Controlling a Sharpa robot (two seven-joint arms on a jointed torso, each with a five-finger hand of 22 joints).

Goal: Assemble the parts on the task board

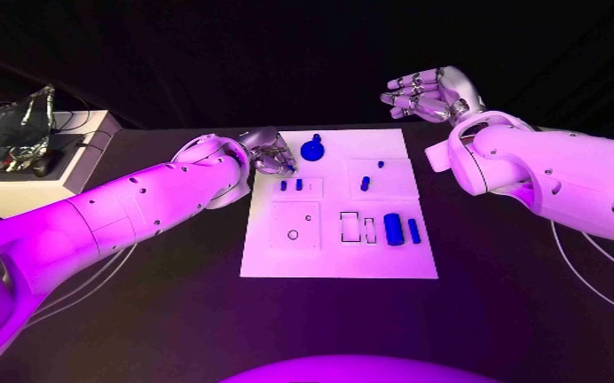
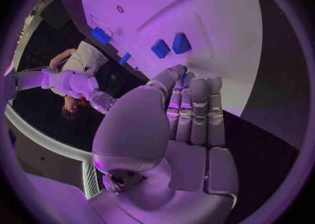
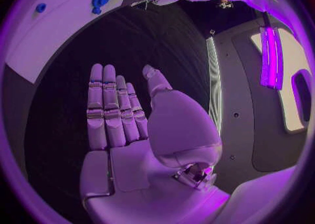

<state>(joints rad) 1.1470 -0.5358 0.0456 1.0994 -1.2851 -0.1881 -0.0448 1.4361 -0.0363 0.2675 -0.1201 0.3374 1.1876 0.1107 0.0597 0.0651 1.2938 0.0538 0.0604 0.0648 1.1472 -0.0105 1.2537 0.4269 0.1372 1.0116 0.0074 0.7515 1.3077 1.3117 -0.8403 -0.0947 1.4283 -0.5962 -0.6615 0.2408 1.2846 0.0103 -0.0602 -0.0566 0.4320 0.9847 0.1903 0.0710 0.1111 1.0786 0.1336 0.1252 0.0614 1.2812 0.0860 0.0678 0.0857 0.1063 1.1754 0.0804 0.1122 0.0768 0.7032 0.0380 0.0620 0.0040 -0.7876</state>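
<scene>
At upper centre of the head view, left hand [image 1: 265, 154] beside task board [image 1: 339, 204], fingers pressed together, holding a small blue part; right hand [image 1: 429, 95] spread. Blue parts [image 1: 393, 228] likely light, rigid: pinch sides.

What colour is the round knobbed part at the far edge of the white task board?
Blue; the round knobbed part shows best in the head view, standing on the white task board.

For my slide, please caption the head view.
Left hand at the board's far corner; right hand raised, open.
</scene>
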